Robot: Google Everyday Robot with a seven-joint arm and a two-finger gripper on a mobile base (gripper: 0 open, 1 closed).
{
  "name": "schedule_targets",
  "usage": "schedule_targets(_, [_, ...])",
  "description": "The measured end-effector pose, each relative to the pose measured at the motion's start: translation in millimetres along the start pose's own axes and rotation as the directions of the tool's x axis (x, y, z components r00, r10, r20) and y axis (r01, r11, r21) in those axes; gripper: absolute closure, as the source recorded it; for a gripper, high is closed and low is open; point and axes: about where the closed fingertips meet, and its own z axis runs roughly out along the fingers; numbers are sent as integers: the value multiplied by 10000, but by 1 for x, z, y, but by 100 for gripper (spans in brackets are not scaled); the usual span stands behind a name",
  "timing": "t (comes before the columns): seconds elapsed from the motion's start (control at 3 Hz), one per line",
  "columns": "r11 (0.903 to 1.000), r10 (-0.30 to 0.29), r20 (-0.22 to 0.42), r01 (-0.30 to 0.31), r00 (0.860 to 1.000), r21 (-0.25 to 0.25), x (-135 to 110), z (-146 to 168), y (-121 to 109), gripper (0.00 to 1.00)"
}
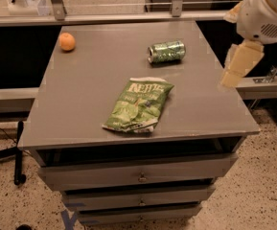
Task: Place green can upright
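The green can (167, 51) lies on its side on the grey cabinet top (90, 95), toward the back right, its silver end facing left. My gripper (239, 64) hangs off the white arm (267, 8) at the right edge of the view. It is above the top's right edge, to the right of the can and a little nearer than it. It is apart from the can and holds nothing that I can see.
A green-and-white chip bag (139, 104) lies flat in the middle of the top. An orange (67, 41) sits at the back left corner. Drawers (138, 176) are below the front edge. A rail (128, 18) runs behind the top.
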Motion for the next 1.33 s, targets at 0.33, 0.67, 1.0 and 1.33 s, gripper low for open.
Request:
schedule_targets(0.33, [9979,-496,625,469,9968,444,-25,29,-42,0])
schedule_targets(0.67, [9915,-1171,1105,1099,9869,696,-57,64,-72,0])
schedule_targets(1.0, [9838,-1742,1353,1665,9754,663,-87,104,-92,0])
schedule_targets(1.33, [9753,-2204,1406,2160,9652,459,-107,140,-106,0])
